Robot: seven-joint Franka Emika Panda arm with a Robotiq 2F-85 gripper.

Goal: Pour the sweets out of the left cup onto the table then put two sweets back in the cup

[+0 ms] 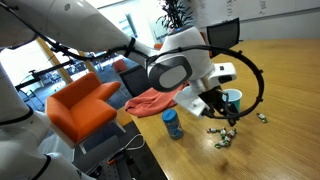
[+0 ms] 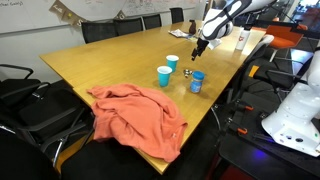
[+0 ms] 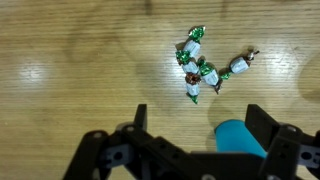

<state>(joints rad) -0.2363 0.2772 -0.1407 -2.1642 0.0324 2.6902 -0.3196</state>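
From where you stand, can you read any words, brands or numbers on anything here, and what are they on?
No text can be read in any view.
sweets: the wrappers show green and white print, too small to read.
blue bottle: any label is too small and blurred to read.

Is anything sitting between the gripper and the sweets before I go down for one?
Nothing visible. In the wrist view the sweets lie clustered on the table ahead of the open gripper; a teal cup sits by one finger, off to the side.
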